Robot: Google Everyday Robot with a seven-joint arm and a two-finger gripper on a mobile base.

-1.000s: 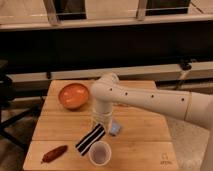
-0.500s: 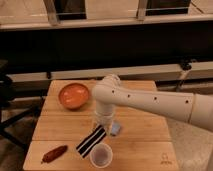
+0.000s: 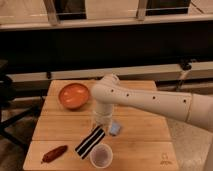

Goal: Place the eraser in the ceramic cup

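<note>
Single view recorded. The wooden table (image 3: 145, 135) is viewed from above and in front, at an oblique downward angle and at middle range. Nearly its whole top is contained in the lower half of the frame. A dark wall band and pale rails are taken in across the upper half. The arm (image 3: 150, 102) is seen entering from the right edge. The gripper (image 3: 101, 124) is located just below frame centre, above the upper end of the eraser (image 3: 90, 142). The ceramic cup (image 3: 101, 156) is framed at bottom centre.
</note>
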